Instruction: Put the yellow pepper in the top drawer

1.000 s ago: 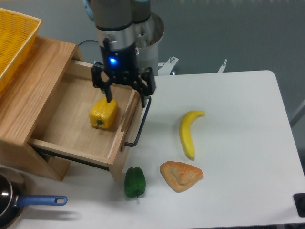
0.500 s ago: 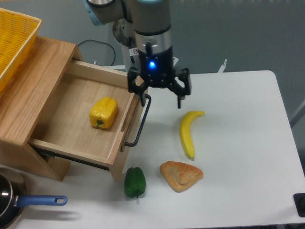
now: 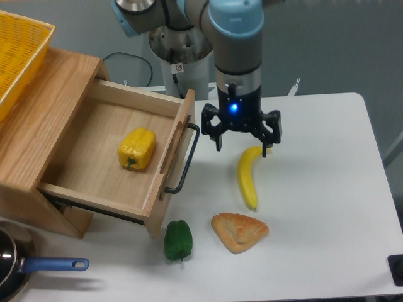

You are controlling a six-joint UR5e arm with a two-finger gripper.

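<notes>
The yellow pepper lies on the floor of the open top drawer, green stem toward the front. The drawer is pulled out of the wooden cabinet, its black bar handle facing the table. My gripper hangs open and empty to the right of the drawer, above the top end of the banana, well apart from the pepper.
A dark green pepper and a pastry lie near the table's front. A yellow basket sits on the cabinet top. A pot with a blue handle is at the bottom left.
The gripper has moved right, from over the drawer where it stood at the pepper, past the handle to above the banana. The pepper stays in the drawer.
</notes>
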